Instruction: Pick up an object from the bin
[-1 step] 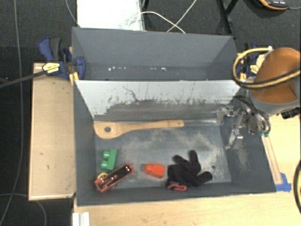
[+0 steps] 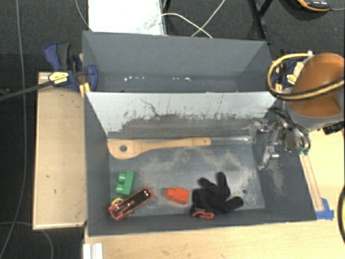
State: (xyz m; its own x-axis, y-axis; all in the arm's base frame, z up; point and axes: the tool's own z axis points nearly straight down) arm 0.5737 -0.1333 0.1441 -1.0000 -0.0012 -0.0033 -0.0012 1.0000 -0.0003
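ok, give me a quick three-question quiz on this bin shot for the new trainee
1. True or false: the wooden spoon lies across the bin, its bowl toward the view's left.
2. Which thing lies just left of the black glove in the view? A) a small orange piece B) a blue ball C) a metal can
3. Fill in: the gripper is above the bin's ___ side in the view.
Key: 1 true; 2 A; 3 right.
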